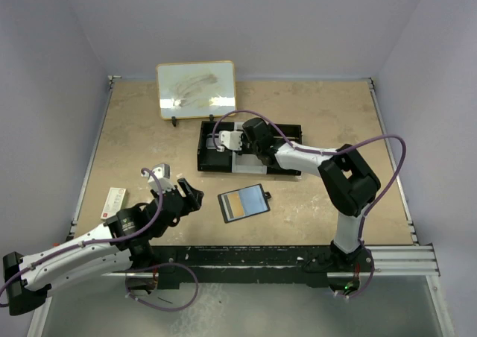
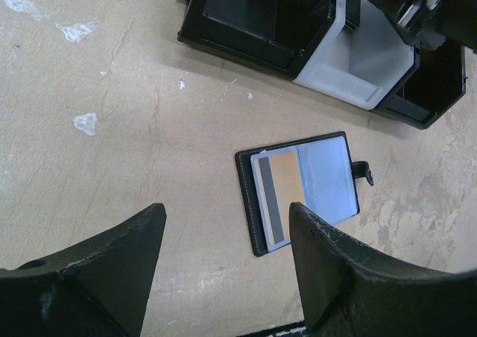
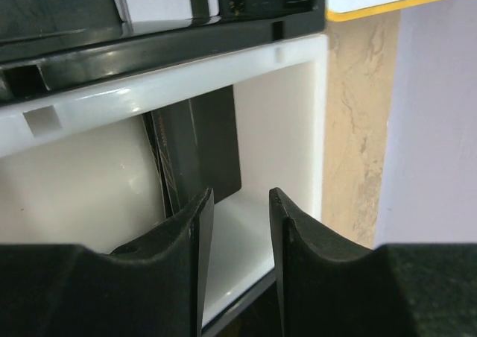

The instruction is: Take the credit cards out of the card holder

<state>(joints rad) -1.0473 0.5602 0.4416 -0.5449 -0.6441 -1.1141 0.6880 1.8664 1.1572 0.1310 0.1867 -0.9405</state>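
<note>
- Card holder lies open and flat on the table, in front of the black-and-white tray, well apart from it, closure tab pointing right.
- Tan card with a grey stripe sits in its left panel; the right panel is shiny blue-grey.
- Left gripper is near the holder's left side, fingers spread wide, nothing in them, not touching it.
- Right gripper is over the tray's white middle compartment, fingers parted, nothing between them.
- Dark flat piece stands on edge in that compartment; can't tell what it is.
</note>
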